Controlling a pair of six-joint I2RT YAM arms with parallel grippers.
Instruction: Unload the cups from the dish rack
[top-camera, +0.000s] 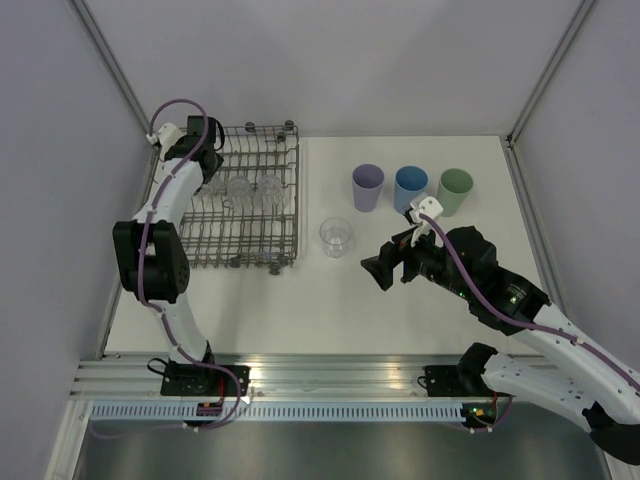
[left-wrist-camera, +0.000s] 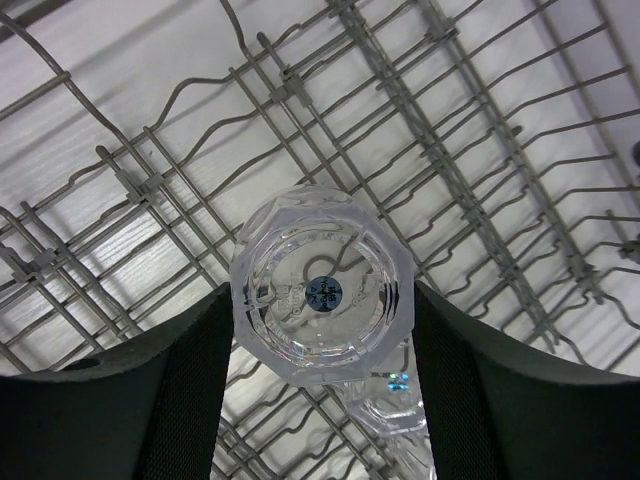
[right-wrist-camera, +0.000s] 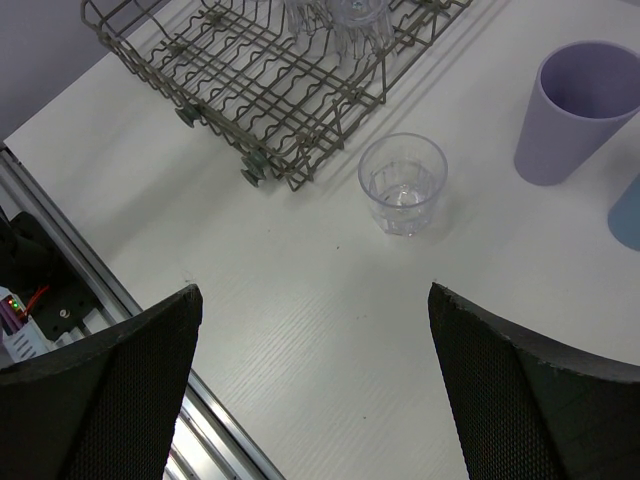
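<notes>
Now left fingers (left-wrist-camera: 150, 400) clasp a clear cup (left-wrist-camera: 320, 295) amid rack prongs (left-wrist-camera: 452, 150); right fingers (right-wrist-camera: 120, 400) wide.

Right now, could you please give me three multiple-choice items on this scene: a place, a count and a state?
1. Where does the clear cup outside the dish rack stand?
A. On the table, right of the rack
B. On the near metal rail
C. Upside down on the prongs

2. How many pastel cups stand on the table?
A. One
B. Three
C. Five

3. How are the fingers of the right gripper?
A. Shut on a cup
B. Shut on a wire
C. Open, holding nothing

Answers: 1 A, it stands on bare table beside the rack; 2 B, lilac, blue and green in a row; 3 C, wide apart, only table between.
</notes>
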